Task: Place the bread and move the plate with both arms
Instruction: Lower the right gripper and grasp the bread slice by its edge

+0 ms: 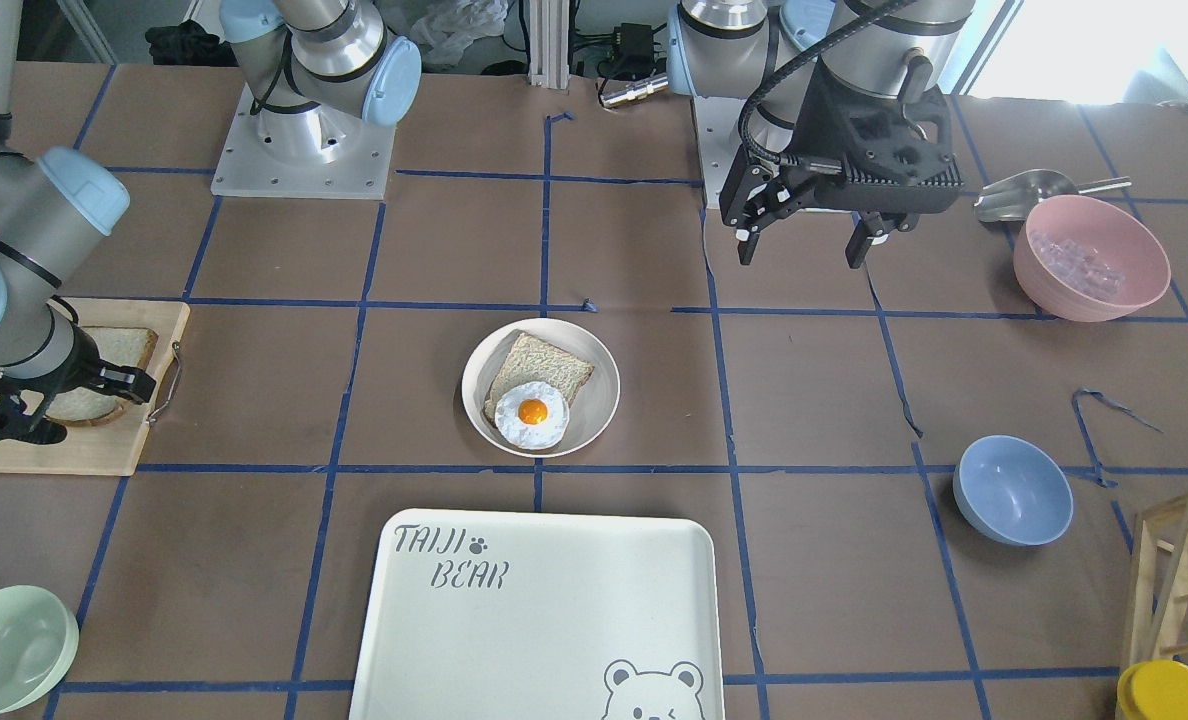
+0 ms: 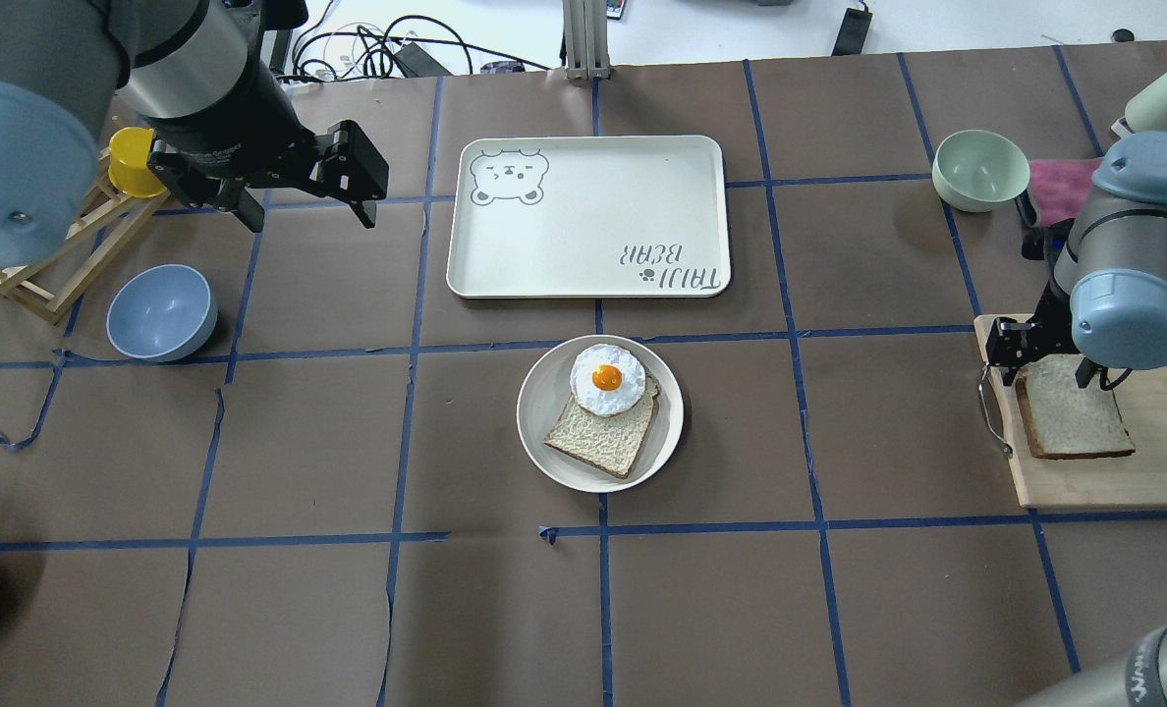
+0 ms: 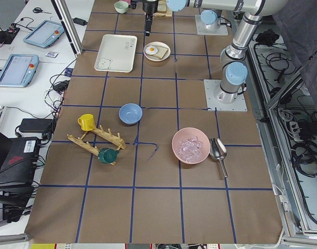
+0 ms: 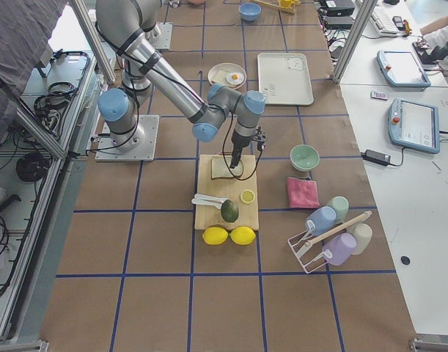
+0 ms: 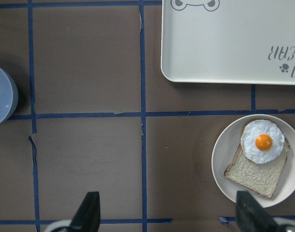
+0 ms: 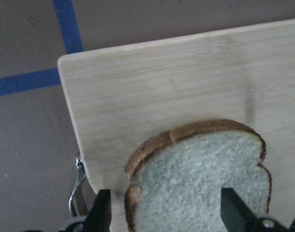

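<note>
Bread (image 6: pixel 195 179) fills the right wrist view: thick pale slice, porous crumb, dark brown crust, rounded top, flat on a light wooden cutting board (image 6: pixel 161 82) with a metal handle (image 6: pixel 77 181). Right gripper (image 6: pixel 166 212) is spread wide over it, nothing clamped. One finger sits off the crust edge, the other over the crumb; can't tell if either touches.

Overhead view adds what the wrist cam lacks: board and bread sit well apart from the plate (image 2: pixel 534 412), on its robot-right side. Plate is round, cream, shallow, raised rim, on the brown paper worktop (image 2: pixel 348 589). It carries a browner, grainy slice (image 2: pixel 603 442) with a fried egg (image 2: pixel 605 378) overlapping one end.

Left gripper (image 2: pixel 306 214) hangs released, fingers far apart, above the worktop on the plate's robot-left. White bear-print tray (image 2: pixel 583 216) lies just beyond the plate.

Only the exterior right view shows the avocado (image 4: pixel 229 210) on the board.
</note>
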### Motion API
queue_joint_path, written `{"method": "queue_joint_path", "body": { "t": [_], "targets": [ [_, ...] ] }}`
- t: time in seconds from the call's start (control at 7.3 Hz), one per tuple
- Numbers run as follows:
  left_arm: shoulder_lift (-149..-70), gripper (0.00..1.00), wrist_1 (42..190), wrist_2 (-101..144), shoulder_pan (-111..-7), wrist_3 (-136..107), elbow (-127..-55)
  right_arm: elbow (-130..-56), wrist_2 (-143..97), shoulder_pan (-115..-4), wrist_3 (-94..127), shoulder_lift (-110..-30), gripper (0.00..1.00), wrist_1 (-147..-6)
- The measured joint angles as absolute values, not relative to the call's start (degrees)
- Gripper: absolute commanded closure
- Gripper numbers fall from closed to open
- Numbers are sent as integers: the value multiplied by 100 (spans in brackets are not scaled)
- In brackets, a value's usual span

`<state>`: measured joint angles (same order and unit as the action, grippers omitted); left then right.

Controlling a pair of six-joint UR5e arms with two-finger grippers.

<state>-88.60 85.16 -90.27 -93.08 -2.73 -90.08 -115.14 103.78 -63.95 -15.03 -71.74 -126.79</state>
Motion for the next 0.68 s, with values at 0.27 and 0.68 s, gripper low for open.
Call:
{"method": "queue_joint_path", "body": {
  "t": [0.27, 0.68],
  "targets": [
    [-8860, 0, 8519, -9036, -9308, -273, -9009, -11534, 10366, -6289, -1553, -7145, 56, -12650],
    [-8859, 0, 8525, -9044, -9308, -272, -9014, -11664, 10344, -6261, -1577, -7144, 100, -12650]
  ]
}}
